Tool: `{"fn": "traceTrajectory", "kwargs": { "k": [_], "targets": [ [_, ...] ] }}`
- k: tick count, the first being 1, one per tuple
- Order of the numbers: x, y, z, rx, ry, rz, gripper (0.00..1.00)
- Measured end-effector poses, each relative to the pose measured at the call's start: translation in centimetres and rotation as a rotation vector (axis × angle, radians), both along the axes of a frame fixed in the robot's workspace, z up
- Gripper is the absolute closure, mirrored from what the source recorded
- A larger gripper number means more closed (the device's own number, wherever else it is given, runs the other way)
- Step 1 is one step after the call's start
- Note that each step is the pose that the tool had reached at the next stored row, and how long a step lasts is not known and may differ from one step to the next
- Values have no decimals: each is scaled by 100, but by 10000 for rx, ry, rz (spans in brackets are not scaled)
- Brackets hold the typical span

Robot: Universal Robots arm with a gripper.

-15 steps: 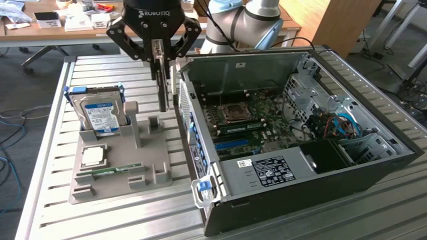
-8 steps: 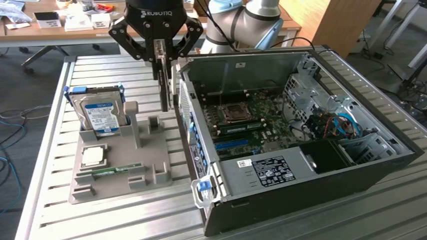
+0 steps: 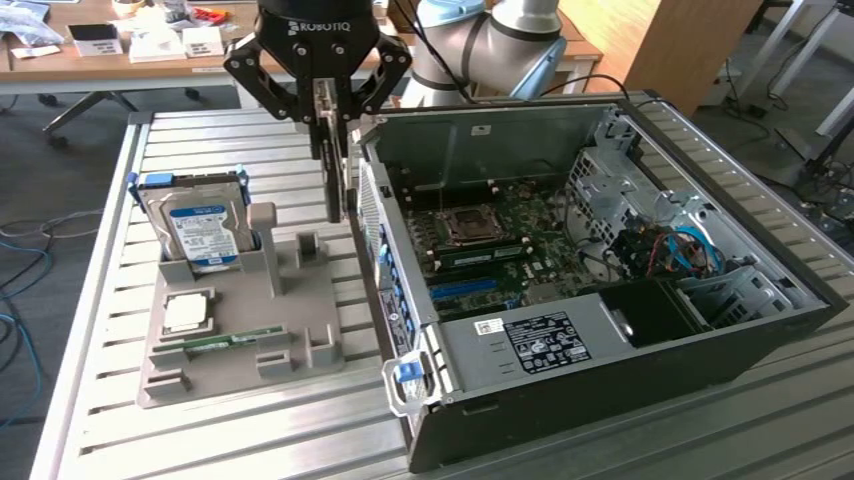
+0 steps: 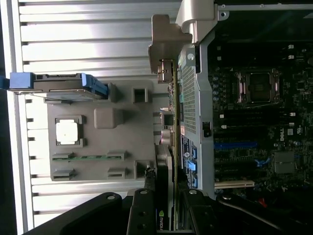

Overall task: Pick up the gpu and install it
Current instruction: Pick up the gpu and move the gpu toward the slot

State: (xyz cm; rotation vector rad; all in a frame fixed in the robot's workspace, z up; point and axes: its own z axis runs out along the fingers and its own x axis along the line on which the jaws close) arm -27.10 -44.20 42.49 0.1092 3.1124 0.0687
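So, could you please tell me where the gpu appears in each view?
Exterior view: the gpu hangs edge-on in the gripper, over the grey parts holder's edge, beside the open computer case.
Wrist view: the gpu runs edge-on out from the gripper, alongside the case's perforated rear panel.
Shared landmark: the blue-railed hard drive.

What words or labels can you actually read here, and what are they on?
"ROBOTIQ": on the gripper.
"NVIDIA": on the gpu, read in the wrist view.
Hard drive label: too small to read.
Case label: too small to read.
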Motion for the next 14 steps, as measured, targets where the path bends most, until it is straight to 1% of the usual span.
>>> {"fn": "traceTrajectory", "kwargs": {
  "k": [14],
  "targets": [
    [89, 0, 0, 0, -1, 0, 73]
  ]
}}
